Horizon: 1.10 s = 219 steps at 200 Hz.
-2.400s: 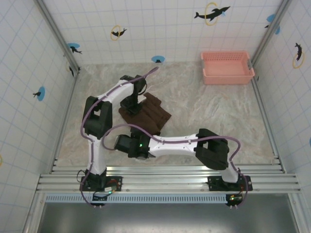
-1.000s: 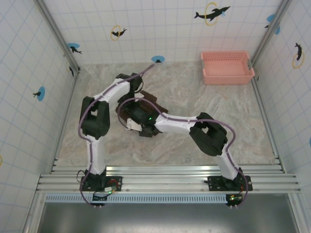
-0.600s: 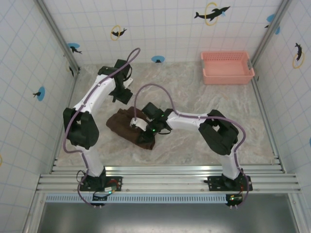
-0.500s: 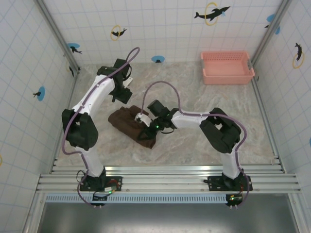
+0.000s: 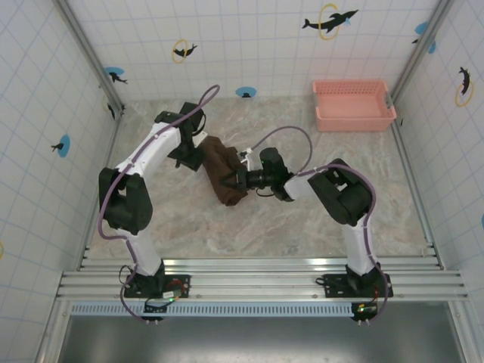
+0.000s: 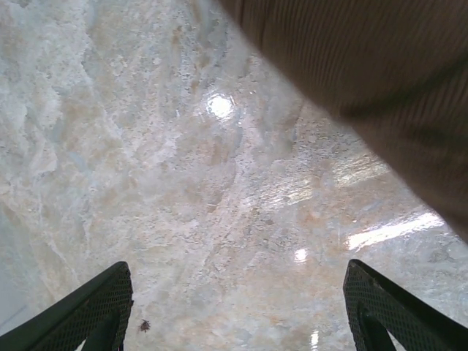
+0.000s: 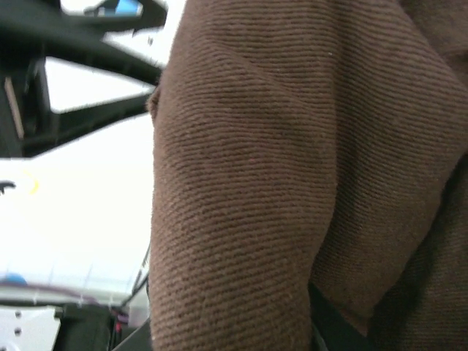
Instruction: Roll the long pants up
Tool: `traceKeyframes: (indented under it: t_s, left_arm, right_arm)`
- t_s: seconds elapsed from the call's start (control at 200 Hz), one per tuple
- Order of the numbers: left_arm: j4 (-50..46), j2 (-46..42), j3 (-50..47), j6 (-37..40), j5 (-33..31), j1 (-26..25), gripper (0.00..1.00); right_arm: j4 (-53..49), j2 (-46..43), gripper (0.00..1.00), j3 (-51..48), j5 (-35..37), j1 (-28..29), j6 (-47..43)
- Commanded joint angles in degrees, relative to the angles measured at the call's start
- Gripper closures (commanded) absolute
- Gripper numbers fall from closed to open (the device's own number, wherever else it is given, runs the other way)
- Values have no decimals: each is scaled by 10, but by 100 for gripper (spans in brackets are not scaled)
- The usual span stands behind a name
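**Mia:** Where are the soft, dark brown cloth long pants [image 5: 223,172]?

**Ben:** They are held in a lumpy bundle, at least partly lifted off the shiny, marble-look table [image 5: 302,227]. They are well apart from the pink plastic basket [image 5: 353,106], which is sitting in the far corner on the right arm's side.

**Mia:** What is the left gripper [image 6: 241,318] doing?

**Ben:** It is hanging over the table with its two black fingers [image 6: 95,307] spread wide, holding nothing. It is just beside the bundle, on the side facing away from the basket.

**Mia:** And the right gripper [image 5: 240,179]?

**Ben:** It is gripping the bundle, reaching in from the side facing the basket.
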Motion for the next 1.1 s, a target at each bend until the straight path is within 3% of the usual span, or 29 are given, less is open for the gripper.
traceKeyframes:
  t_s: [0.0,0.125,0.575,0.861,1.091]
  left_arm:
    - [1,-4,2,-18,18,-5,23]
    - [-5,23,34,-27,19,-9,22]
    - [13,166,194,-113,70,-24,19]
    - [1,268,275,-130,74,-78,19]
    - [1,236,273,-147,55,-112,17]
  right_arm:
    - [207,54,71,-33,55,-6,146]
    - [310,120,73,-47,91,-8,214]
    - [263,113,71,-70,78,-13,161]
    - [296,125,69,-69,81,-16,194]
    - [303,144,69,-75,107,-22,213]
